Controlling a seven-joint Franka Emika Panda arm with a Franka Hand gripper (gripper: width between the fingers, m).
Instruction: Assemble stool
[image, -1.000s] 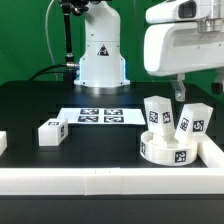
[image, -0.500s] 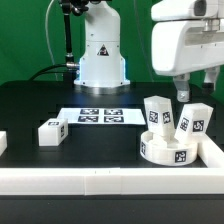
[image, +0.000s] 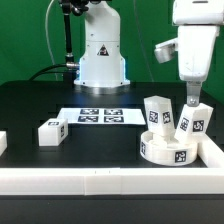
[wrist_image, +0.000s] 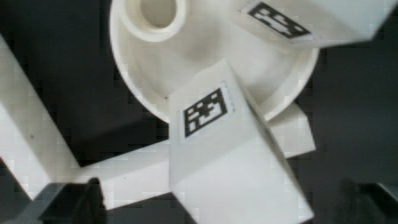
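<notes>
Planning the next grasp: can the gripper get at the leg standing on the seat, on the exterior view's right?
Probably yes: the gripper hangs just above that leg, jaws open, nothing in between.

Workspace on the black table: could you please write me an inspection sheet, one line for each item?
Surface: black table, carrying the marker board; white rail along the front.
Job's things: round seat with a leg and a second leg upright on it; loose leg; another white part cut by the exterior view's left edge.
Clutter: nothing seen.
Claw: open, above the seat's legs.
Cables: dark cable or pole behind the arm base, cannot tell which.
Surroundings: green backdrop.
</notes>
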